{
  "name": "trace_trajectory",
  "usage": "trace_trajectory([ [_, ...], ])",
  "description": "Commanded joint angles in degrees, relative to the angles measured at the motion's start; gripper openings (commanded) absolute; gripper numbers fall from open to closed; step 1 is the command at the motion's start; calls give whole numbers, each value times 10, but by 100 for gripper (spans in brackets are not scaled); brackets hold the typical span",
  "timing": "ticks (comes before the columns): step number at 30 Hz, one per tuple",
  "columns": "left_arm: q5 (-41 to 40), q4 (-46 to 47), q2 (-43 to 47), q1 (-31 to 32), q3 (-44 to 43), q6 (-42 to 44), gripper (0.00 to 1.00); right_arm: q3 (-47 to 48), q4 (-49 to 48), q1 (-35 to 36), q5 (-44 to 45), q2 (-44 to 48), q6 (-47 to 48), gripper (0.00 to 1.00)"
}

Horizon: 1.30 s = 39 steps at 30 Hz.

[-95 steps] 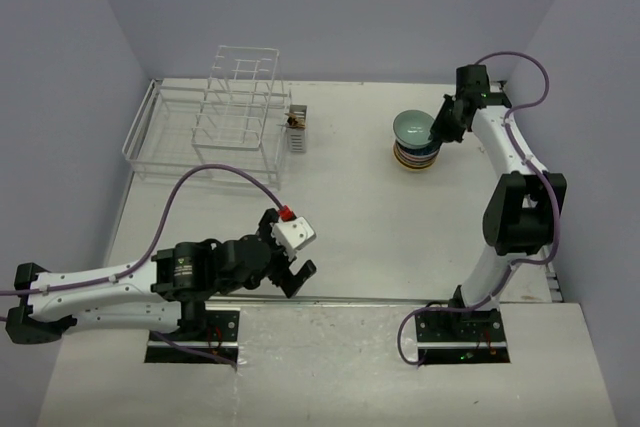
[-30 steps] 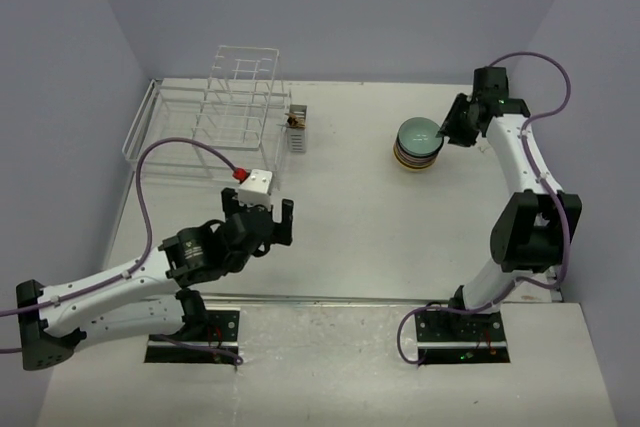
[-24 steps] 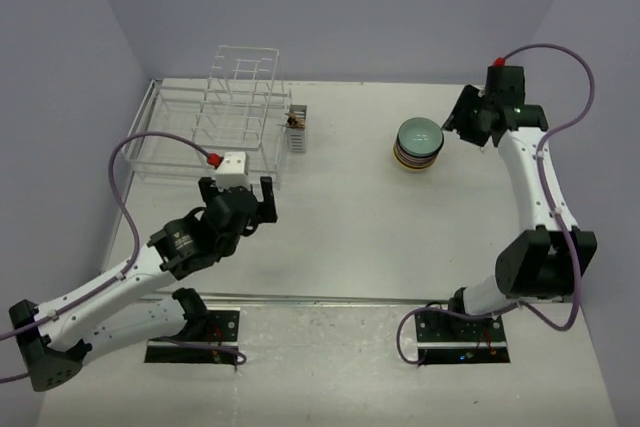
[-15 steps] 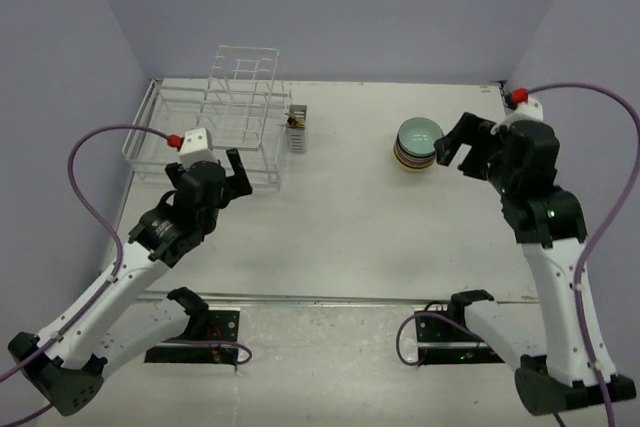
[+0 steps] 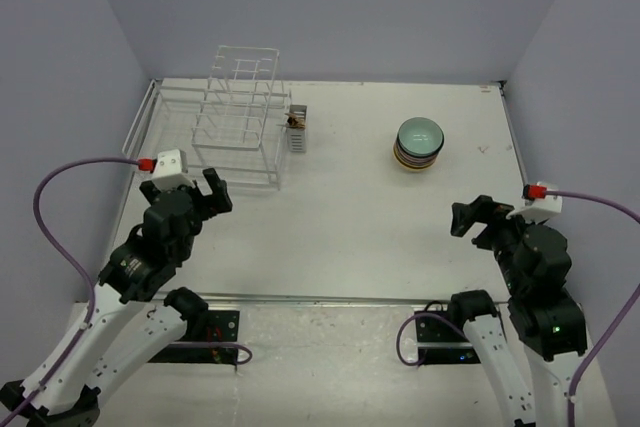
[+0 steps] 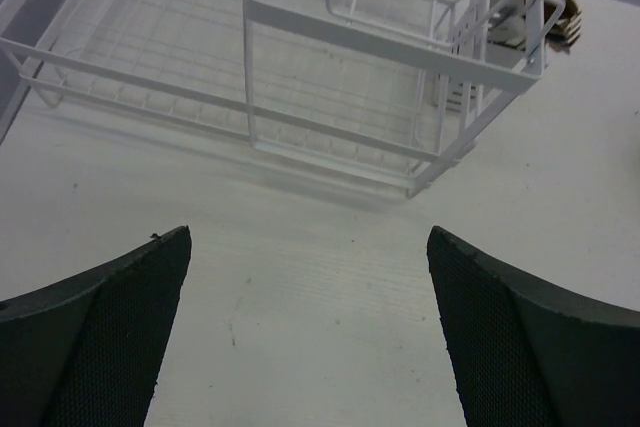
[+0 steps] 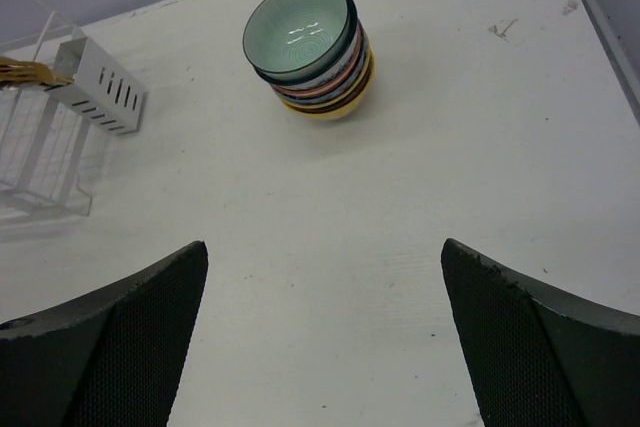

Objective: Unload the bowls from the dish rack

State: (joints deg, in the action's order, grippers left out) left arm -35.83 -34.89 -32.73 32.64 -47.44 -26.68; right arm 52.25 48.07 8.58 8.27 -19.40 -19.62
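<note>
The bowls (image 5: 418, 143) stand in one stack at the right rear of the table, a pale green one on top (image 7: 298, 27). The white wire dish rack (image 5: 214, 129) at the left rear holds no bowls in any view. My left gripper (image 5: 184, 187) is open just in front of the rack's near edge (image 6: 330, 142), with nothing between its fingers (image 6: 120, 337). My right gripper (image 5: 475, 215) is open near the front right, well short of the stack, with bare table between its fingers (image 7: 530, 347).
A small grey cutlery cup (image 5: 296, 133) with brown-handled utensils hangs at the rack's right end (image 7: 100, 97). Purple cables loop out from both wrists. Walls close the table in at the left, the back and the right.
My right gripper opened, left the bowl stack and drew back to the front right. My left arm swung left and now faces the rack's front edge.
</note>
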Motion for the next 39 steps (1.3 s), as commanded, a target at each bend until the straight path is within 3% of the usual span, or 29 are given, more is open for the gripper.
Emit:
trace_trajectory([
  [1, 32, 34, 11, -4, 49, 31, 100, -32, -69, -1, 14, 30, 6, 99],
  [11, -36, 34, 36, -4, 67, 10, 100, -65, -86, -1, 13, 13, 6, 99],
  [39, -64, 73, 73, -20, 105, 38, 100, -91, -137, -1, -45, 2, 16, 99],
])
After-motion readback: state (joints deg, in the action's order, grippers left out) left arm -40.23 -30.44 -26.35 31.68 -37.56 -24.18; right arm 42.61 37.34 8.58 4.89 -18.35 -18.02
